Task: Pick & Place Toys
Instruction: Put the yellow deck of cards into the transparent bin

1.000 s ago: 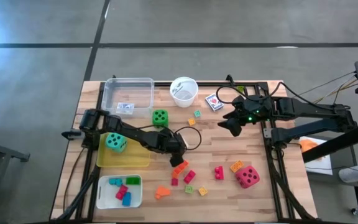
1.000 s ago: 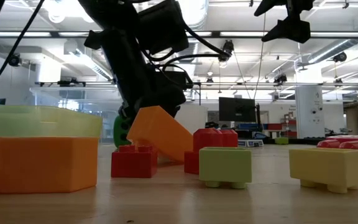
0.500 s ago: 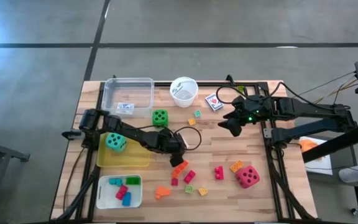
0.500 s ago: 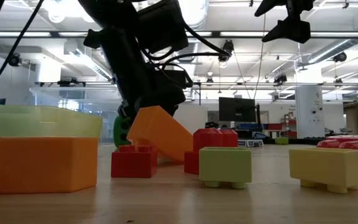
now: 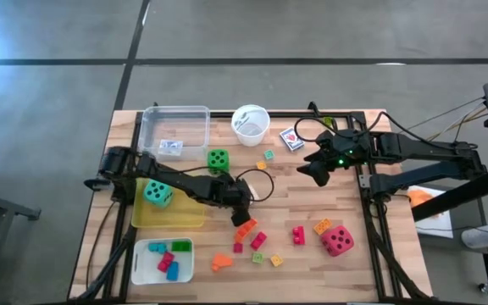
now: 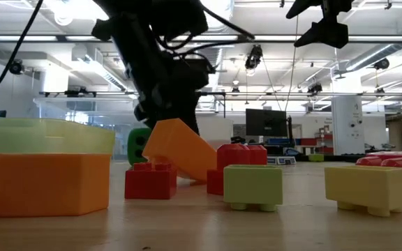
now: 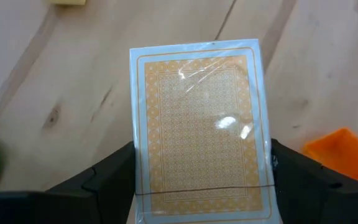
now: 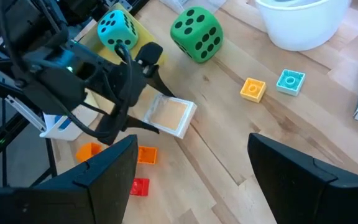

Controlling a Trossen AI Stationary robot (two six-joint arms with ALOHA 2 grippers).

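Orange-backed card pack (image 7: 201, 124) sits clamped between the left gripper (image 8: 143, 106) fingers (image 7: 114, 171), at centre of the high view just above the wooden desk (image 5: 312, 263). Green die (image 5: 218, 158) lies just above it in frame; orange block (image 5: 244, 229) and red blocks just below. Teal die (image 5: 158, 193) rests in the yellow tray (image 5: 176, 216), centre left. White cup (image 5: 250, 124) stands at top centre. Right gripper (image 5: 314, 172) hovers right of centre, fingers (image 8: 291, 168) apart, holding nothing. Red die (image 5: 338, 240) lies at lower right.
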